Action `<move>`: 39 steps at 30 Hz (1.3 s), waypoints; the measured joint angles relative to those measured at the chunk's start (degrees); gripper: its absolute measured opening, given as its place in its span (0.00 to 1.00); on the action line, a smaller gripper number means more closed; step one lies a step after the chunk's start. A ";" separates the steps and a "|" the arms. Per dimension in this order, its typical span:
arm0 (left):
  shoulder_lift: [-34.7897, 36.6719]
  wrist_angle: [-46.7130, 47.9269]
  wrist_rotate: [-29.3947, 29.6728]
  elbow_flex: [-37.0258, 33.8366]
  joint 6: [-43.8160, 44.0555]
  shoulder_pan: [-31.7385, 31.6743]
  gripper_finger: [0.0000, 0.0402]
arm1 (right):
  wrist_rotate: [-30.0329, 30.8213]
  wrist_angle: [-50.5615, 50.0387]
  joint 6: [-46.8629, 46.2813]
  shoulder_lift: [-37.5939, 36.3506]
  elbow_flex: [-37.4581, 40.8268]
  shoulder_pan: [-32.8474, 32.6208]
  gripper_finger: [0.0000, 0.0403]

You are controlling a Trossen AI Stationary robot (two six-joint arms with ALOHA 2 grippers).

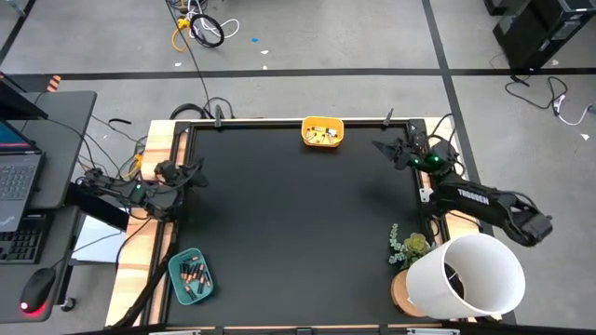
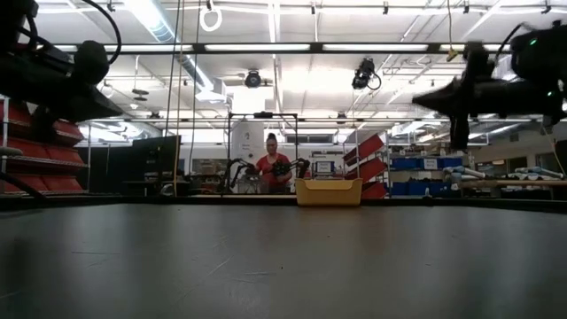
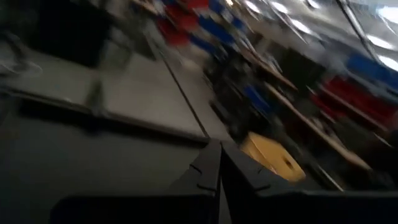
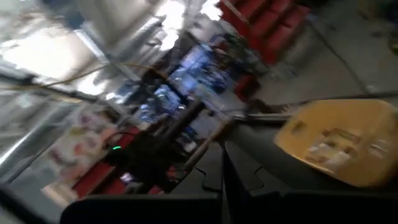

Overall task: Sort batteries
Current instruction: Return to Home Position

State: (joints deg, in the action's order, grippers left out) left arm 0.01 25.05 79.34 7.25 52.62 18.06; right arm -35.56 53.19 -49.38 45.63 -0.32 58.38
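Both arms hang above the black table, holding nothing. My left gripper (image 1: pixel 197 171) is over the table's left edge, shut, its fingers meeting in the left wrist view (image 3: pixel 220 163). My right gripper (image 1: pixel 380 146) is near the far right corner, also shut (image 4: pixel 222 163). A yellow tray (image 1: pixel 322 132) stands at the middle of the far edge with small batteries (image 1: pixel 323 137) lying in it; it also shows in the low view (image 2: pixel 329 191) and the right wrist view (image 4: pixel 339 144). A teal tray (image 1: pixel 192 275) sits at the near left corner with dark and copper batteries (image 1: pixel 194 274) inside.
A large white cylinder (image 1: pixel 470 273) and a small green plant (image 1: pixel 408 246) stand at the near right corner. A laptop and mouse (image 1: pixel 35 296) lie on a side desk to the left. A person (image 2: pixel 270 171) is far behind the table.
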 joint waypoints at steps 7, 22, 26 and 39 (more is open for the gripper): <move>0.00 -0.08 -16.37 0.00 0.00 0.02 0.06 | -0.07 -0.10 0.04 -16.20 0.00 -5.56 0.00; 0.00 0.03 -14.34 -0.02 -1.23 0.00 0.06 | -0.08 -32.25 0.02 -41.42 -0.02 -7.60 0.01; 0.00 0.01 -14.39 -0.02 -1.07 0.00 0.06 | -0.08 -36.30 0.03 -44.96 -0.02 -7.71 0.00; 0.00 0.13 -2.58 -0.02 -25.91 0.00 0.06 | -0.01 -47.42 0.04 -45.46 -0.04 -17.34 0.00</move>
State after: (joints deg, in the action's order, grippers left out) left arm 0.01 25.18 76.75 7.22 26.71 18.06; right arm -35.57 5.78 -49.34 0.16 -0.36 41.04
